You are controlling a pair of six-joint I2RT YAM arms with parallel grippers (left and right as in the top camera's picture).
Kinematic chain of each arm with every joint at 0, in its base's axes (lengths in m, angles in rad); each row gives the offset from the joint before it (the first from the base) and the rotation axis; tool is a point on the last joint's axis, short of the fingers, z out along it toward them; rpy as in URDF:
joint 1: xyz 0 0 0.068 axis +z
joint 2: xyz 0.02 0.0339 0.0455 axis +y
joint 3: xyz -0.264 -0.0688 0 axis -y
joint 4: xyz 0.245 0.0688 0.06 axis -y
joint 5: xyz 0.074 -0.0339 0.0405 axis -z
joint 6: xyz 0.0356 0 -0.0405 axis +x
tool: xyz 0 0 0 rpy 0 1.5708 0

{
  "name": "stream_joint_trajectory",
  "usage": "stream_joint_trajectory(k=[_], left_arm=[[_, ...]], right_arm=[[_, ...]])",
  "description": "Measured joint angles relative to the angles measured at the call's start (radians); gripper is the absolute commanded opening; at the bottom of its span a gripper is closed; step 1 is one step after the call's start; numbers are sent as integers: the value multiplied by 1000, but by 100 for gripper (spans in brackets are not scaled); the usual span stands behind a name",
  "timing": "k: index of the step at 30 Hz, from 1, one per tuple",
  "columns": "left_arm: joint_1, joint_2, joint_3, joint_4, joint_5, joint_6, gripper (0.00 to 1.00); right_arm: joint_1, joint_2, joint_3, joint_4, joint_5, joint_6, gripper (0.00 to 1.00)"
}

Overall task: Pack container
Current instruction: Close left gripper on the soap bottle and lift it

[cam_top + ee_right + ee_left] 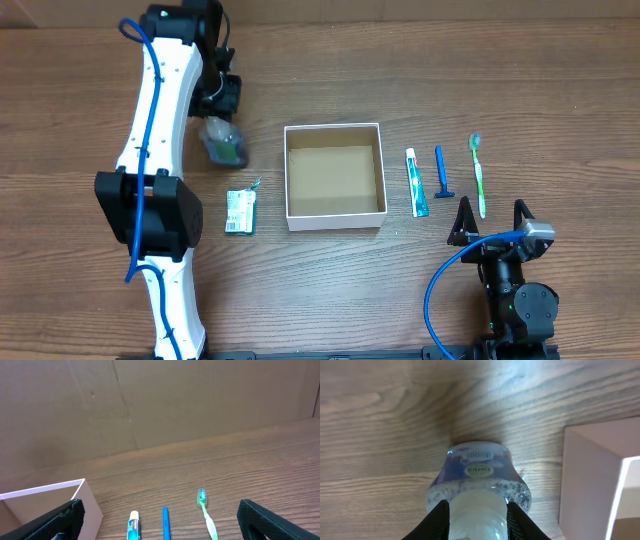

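While left gripper clamps bottle, container floor bare, right gripper spread wide, unladen.

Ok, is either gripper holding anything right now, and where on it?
The left gripper grips the small clear bottle by its white cap end. The right gripper is open and holds nothing.

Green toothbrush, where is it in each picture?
Overhead: the green toothbrush lies far right, just past the razor.
Left wrist: not in it; only the bottle in the left hand, and the box.
Right wrist: the toothbrush is at bottom middle, bristle end pointing away.
Shared landmark: the box shows in all three.
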Motion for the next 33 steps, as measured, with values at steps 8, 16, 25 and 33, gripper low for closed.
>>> stream_joint_trajectory(k=[8,16,25,33], left_arm=[[0,0,110,-54,-2,-8,25],[-7,0,266,-121,62,-29,25],[-61,-5,307,-121,176,-92,23],[-141,-46,307,-121,221,-135,23]], right_arm=[[0,0,0,0,0,-1,100],[0,0,0,0,0,0,100],[0,0,0,0,0,0,100],[0,0,0,0,0,-1,100]])
